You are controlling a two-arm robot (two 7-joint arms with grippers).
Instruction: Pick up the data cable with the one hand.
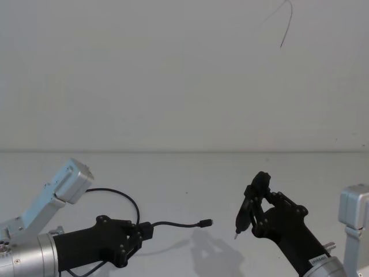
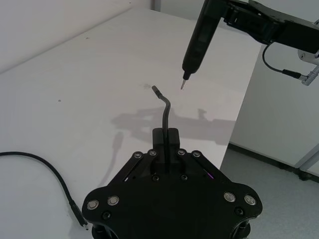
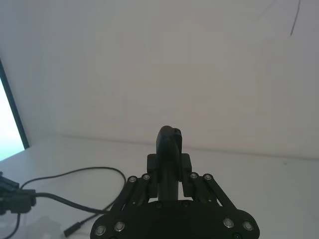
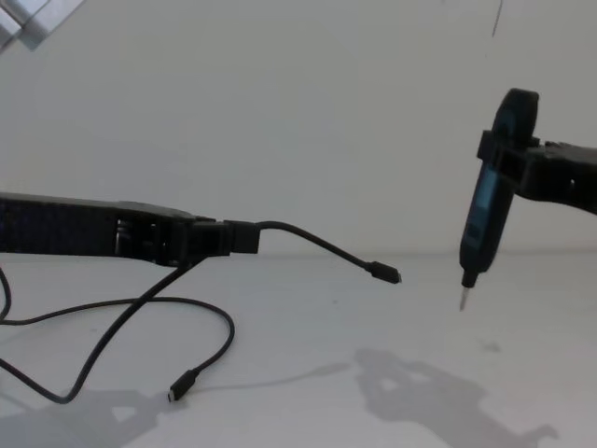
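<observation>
My left gripper is shut on the data cable, a thin black cord, a short way from one end. That end's slim plug sticks out in the air, pointing toward my right arm. The rest of the cord loops down onto the white table, where its other plug lies flat. My right gripper is shut on a black pen-shaped tool, tip down, a little beyond the raised plug.
The white table runs back to a plain white wall. The table's edge drops off beside the right arm in the left wrist view. The slack cable loop lies near the left arm.
</observation>
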